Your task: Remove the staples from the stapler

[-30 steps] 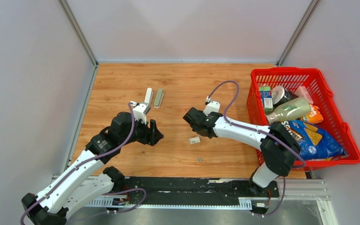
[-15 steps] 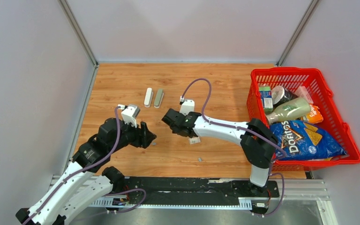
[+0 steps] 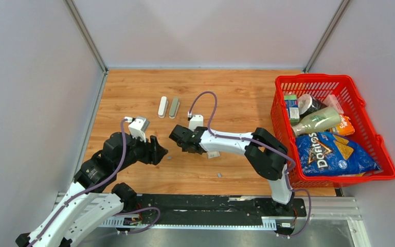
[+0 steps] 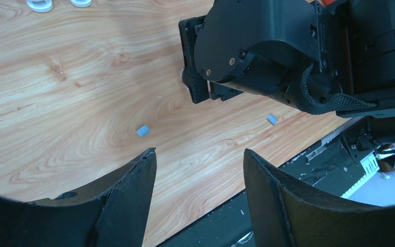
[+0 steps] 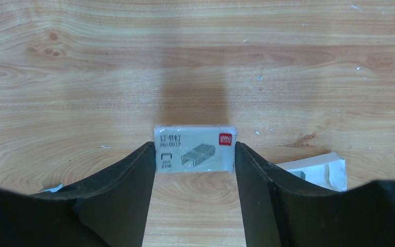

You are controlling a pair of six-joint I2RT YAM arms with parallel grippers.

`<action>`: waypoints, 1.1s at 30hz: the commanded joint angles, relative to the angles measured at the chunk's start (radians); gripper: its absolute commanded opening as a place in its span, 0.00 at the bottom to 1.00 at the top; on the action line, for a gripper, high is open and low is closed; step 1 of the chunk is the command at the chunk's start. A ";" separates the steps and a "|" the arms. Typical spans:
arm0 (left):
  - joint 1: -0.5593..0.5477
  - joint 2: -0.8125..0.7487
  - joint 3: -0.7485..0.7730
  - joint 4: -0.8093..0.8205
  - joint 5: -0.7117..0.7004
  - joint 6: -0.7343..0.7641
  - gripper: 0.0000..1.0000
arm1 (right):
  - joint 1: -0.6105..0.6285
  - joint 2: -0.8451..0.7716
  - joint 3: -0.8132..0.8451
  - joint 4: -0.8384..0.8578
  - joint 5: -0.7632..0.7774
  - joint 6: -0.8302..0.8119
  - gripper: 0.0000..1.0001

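Two staplers lie side by side at the back of the table, a white one [image 3: 162, 106] and a grey-green one [image 3: 174, 107]. A tiny grey strip of staples [image 3: 168, 158] lies on the wood just ahead of my left gripper [image 3: 160, 149], which is open and empty. The strip also shows in the left wrist view [image 4: 143, 130], beyond the open left gripper [image 4: 198, 152]. A second strip [image 3: 219, 175] lies nearer the front edge. My right gripper [image 3: 176, 136] is open. In the right wrist view the right gripper [image 5: 193, 146] has a small white printed box [image 5: 194, 149] between its tips.
A small white box [image 3: 213, 154] lies beside my right forearm. A torn white carton piece [image 5: 313, 170] lies right of the printed box. A red basket [image 3: 385, 149] with a chips bag, bottle and cans stands at the right edge. The two grippers face each other closely.
My right gripper has swept left across the table towards the left gripper. My left gripper has risen a little and shifted slightly left.
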 commanded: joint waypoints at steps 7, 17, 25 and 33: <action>-0.005 0.007 0.022 0.008 -0.008 -0.009 0.70 | 0.017 -0.021 0.030 0.044 0.037 -0.025 0.68; -0.005 0.013 0.032 0.010 -0.031 0.009 0.70 | 0.026 -0.264 -0.156 0.067 0.040 -0.102 0.74; -0.005 0.033 0.038 0.042 -0.032 0.032 0.70 | 0.024 -0.478 -0.398 0.046 -0.043 -0.188 0.75; -0.004 0.085 0.045 0.088 -0.037 0.073 0.70 | 0.032 -0.638 -0.605 0.110 -0.173 -0.218 0.75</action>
